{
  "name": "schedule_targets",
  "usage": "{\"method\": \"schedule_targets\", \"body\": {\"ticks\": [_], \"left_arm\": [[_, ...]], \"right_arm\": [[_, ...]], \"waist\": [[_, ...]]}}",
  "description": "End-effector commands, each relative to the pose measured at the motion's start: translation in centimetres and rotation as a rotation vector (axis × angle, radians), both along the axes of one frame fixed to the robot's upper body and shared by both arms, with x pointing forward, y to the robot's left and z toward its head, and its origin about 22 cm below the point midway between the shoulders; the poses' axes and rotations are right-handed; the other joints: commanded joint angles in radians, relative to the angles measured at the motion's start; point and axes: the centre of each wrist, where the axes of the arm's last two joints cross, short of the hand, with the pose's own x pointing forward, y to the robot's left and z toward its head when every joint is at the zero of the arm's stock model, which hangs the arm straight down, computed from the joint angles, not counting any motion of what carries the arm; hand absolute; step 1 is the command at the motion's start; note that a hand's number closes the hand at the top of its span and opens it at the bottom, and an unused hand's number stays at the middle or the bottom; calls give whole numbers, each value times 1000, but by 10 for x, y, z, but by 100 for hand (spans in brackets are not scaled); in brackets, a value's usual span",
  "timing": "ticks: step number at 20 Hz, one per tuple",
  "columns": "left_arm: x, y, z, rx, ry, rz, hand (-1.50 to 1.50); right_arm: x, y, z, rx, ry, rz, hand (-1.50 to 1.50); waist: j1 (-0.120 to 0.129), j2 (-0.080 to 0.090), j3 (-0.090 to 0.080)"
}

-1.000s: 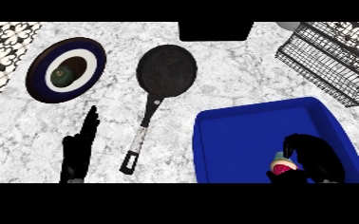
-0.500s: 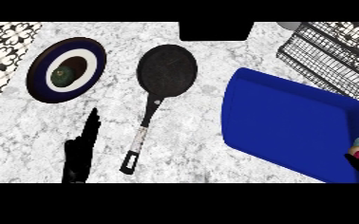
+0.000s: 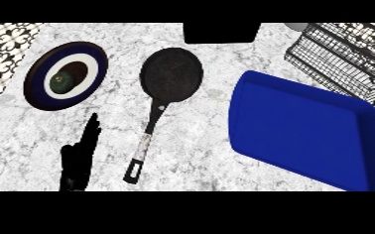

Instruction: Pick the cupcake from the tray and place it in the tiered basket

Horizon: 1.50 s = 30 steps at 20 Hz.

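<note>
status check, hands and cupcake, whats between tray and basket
Left hand open, resting low left on the counter. Right hand and cupcake out of view. Blue tray tilted, upper corner close under the tiered basket; nothing between them.

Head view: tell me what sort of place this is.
Most likely a kitchen counter: a black frying pan lies on the marbled top, beside a plate with dark food and a wire basket.

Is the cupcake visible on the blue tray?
No. The blue tray shows only its bare blue surface, and no cupcake appears anywhere in the view.
</note>
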Motion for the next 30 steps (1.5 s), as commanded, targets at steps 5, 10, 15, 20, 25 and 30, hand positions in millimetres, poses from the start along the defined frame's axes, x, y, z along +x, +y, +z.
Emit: {"method": "schedule_targets", "body": {"ticks": [5, 10, 15, 20, 25, 30], "left_arm": [[0, 0, -8, -2, 1, -30, 0], [4, -13, -12, -27, 7, -40, 0], [12, -17, 6, -22, -19, -36, 0], [4, -3, 1, -1, 6, -38, 0], [17, -23, -2, 4, -5, -58, 0], [22, -24, 2, 20, -13, -48, 0]], "right_arm": [[-37, 13, 99, -133, -151, 3, 150], [-3, -7, 122, -125, -173, -33, 150], [28, -3, 144, -115, -153, -84, 150], [69, 3, 151, -89, -132, -94, 150], [100, -15, 145, -57, -120, -47, 150], [140, -5, 112, -94, -84, 17, 150]], "waist": [[19, 6, 1], [35, 10, 2], [39, 10, 2], [48, 12, 1], [48, 13, 2], [50, 14, 2]]}}
